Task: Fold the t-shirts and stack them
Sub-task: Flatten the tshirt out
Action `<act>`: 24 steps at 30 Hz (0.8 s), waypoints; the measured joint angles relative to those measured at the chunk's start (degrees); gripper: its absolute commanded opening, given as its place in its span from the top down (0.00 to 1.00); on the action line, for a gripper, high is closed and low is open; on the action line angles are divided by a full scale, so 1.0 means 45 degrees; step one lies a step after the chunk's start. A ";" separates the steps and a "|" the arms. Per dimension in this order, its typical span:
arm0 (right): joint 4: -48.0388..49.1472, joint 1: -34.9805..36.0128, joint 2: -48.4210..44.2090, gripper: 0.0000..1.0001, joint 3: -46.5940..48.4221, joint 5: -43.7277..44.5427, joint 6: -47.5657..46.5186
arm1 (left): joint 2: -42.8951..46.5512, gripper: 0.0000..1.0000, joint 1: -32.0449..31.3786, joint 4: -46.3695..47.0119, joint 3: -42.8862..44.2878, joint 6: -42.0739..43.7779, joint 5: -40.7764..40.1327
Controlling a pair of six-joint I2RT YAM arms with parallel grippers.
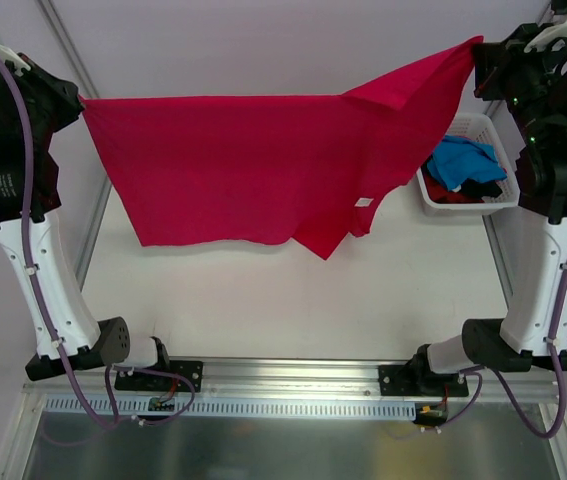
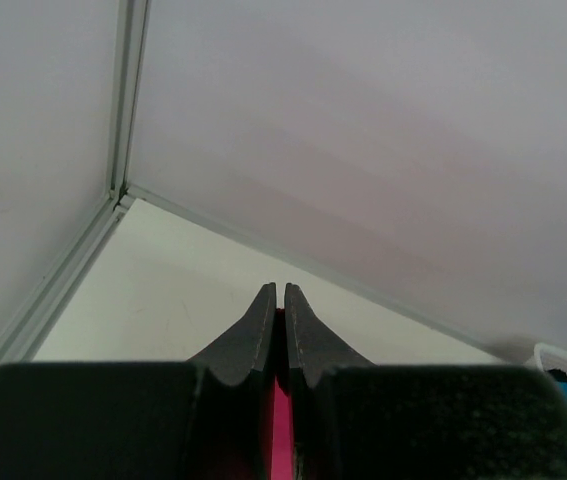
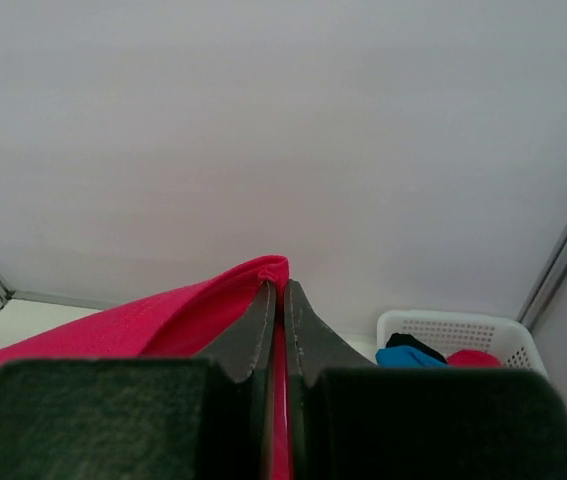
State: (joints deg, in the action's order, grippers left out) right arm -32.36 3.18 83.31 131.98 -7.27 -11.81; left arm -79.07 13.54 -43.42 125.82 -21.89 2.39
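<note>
while the pale surface (image 1: 263, 310) spreads wide beneath, the crimson t-shirt (image 1: 243, 165) hangs stretched over it, its long axis running side to side between the arms. the left jaws are pinched tight on its left corner and the right jaws on the higher right corner, so neither arm is nearer. open room lies toward the near edge. the white basket (image 1: 468, 207), holding a blue t-shirt (image 1: 460, 160), crowds the right side.

The red shirt (image 1: 233, 165) hides the basket's (image 1: 463, 205) left side. From the left wrist only a sliver of shirt shows between the fingers (image 2: 258, 330), and the basket is cut by the right edge. The shirt's tag (image 1: 363, 202) is unreadable.
</note>
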 measured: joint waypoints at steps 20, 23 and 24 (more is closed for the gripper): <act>-0.1083 0.0005 0.0112 1.00 0.0763 0.1171 -0.0602 | 0.0476 1.00 0.0000 0.0005 0.0505 -0.0942 0.0597; -0.1083 0.0005 0.0092 1.00 0.0636 0.1253 -0.0651 | 0.0525 1.00 0.0000 0.0005 0.0321 -0.1035 0.0787; -0.1083 0.0005 0.0078 1.00 0.0549 0.1292 -0.0675 | 0.0525 1.00 0.0000 0.0000 0.0257 -0.1044 0.0801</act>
State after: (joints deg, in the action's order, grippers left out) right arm -37.23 3.20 83.66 134.45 -1.45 -14.85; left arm -76.71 13.54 -43.42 126.98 -26.59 6.00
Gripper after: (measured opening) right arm 0.027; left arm 0.022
